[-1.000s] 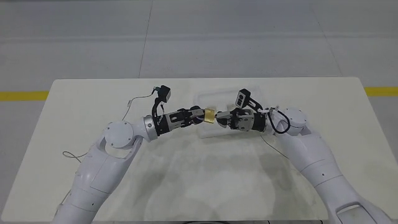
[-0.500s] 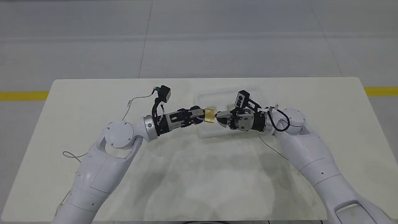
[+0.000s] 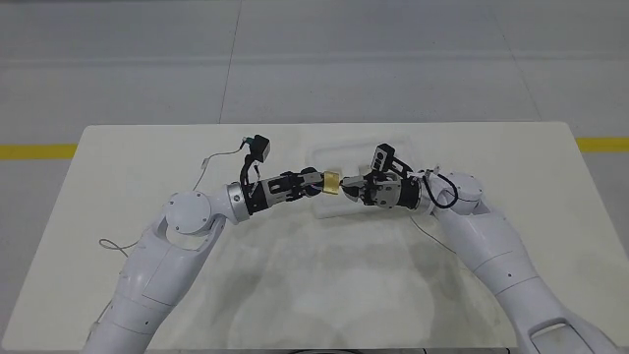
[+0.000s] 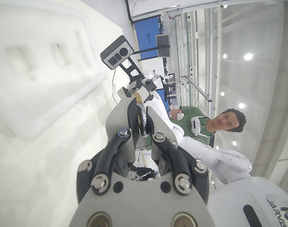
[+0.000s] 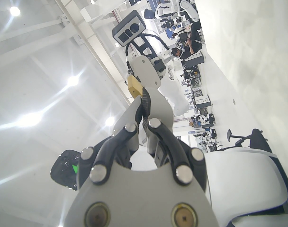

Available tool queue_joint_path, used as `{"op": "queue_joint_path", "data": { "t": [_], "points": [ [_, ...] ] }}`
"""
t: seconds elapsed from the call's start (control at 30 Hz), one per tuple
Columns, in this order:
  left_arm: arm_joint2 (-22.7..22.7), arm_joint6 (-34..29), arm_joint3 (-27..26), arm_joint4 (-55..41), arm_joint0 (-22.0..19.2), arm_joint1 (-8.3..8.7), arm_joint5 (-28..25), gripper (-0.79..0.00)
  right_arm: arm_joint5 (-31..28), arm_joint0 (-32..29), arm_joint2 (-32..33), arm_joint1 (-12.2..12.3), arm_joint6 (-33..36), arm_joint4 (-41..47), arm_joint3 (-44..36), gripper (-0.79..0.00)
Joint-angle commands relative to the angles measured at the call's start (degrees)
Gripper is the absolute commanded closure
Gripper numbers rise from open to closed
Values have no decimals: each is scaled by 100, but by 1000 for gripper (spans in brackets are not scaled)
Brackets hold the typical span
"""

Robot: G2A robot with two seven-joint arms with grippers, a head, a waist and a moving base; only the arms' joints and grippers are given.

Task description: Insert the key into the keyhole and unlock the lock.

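Pinching the brass lock [image 5: 134,89] in the left gripper [image 4: 139,112] above the table [image 3: 147,157]. Holding the right gripper [image 5: 145,100] against it, fingers [image 5: 158,105] clamping what seems the key, mostly hidden.

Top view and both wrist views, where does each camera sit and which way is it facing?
Top: above the arms, looking down at the table; both arms show, meeting at the lock.
Left wrist: behind the left pincer, looking along it at the lock and right pincer.
Right wrist: behind the right pincer, facing back at the lock and left pincer.
Shared: the wrist views face each other across the lock.
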Motion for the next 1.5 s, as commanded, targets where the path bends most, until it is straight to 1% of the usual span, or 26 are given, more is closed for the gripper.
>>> {"op": "queue_joint_path", "data": {
  "t": [0.0, 0.2, 0.7, 1.27, 1.47],
  "points": [
    [0, 0, 0, 0, 0, 0, 0, 0, 108, -26, 22, 12, -44, -7, -62, 0],
    [0, 0, 0, 0, 0, 0, 0, 0, 321, -67, 45, 9, -45, 206, -107, 0],
    [0, 0, 0, 0, 0, 0, 0, 0, 844, 83, -110, -55, 78, 557, 233, 0],
    [0, 0, 0, 0, 0, 0, 0, 0, 1215, 176, -190, -86, 115, 753, 400, 0],
    [0, 0, 0, 0, 0, 0, 0, 0, 1240, 176, -190, -86, 104, 768, 404, 0]
  ]
}}
